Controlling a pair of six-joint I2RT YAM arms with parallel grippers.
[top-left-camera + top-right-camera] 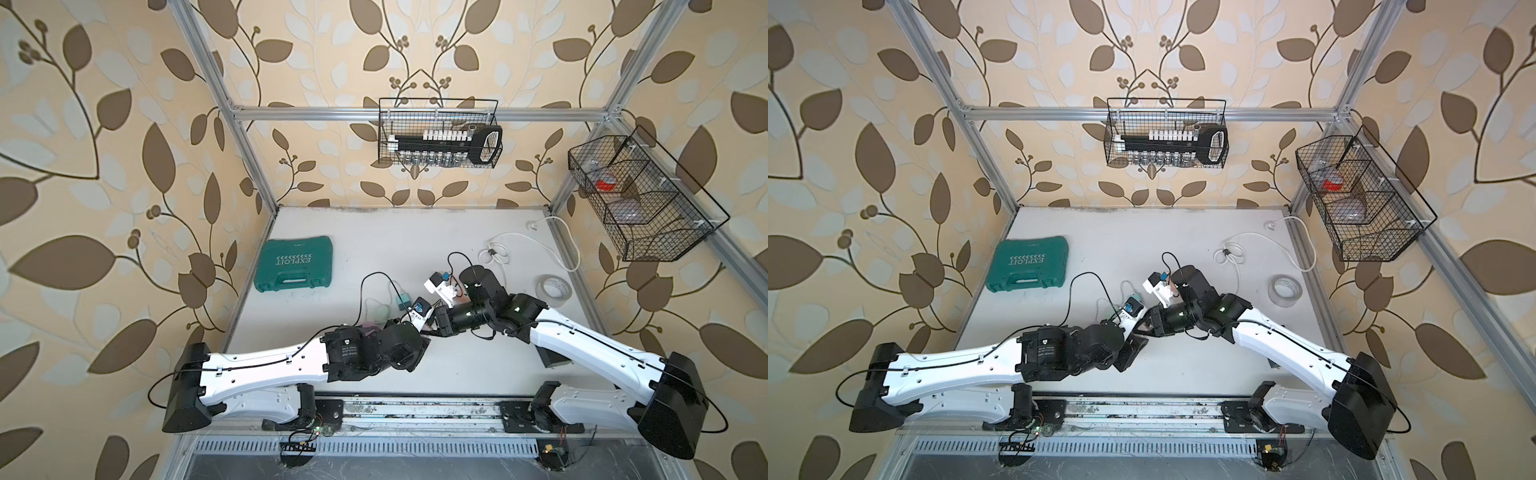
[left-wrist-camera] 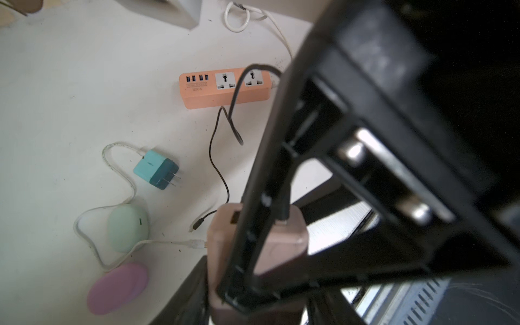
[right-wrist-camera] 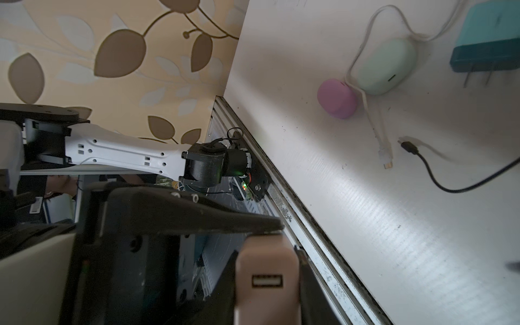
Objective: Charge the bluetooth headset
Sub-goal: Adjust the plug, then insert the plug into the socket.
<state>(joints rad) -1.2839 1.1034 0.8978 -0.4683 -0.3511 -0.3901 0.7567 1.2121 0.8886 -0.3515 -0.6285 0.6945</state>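
Both arms reach inward from the front edge of the desk (image 1: pixel 374 232) and meet mid-desk. The right gripper (image 1: pixel 434 326) clamps a pink adapter (image 3: pixel 267 295); the left gripper (image 1: pixel 424 337) sits alongside, its opening indiscernible. The mint earbud case (image 2: pixel 128 228) and lilac case (image 2: pixel 118 288) lie just left of them. Much of the desk's width separates the tool case (image 1: pixel 293 264) at the left edge from the tape roll (image 1: pixel 555 291) at the right edge.

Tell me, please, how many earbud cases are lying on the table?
2. The mint-green case lies near the teal charger; the pink case lies close beside the green one, on its far side from that charger. Others may be hidden.
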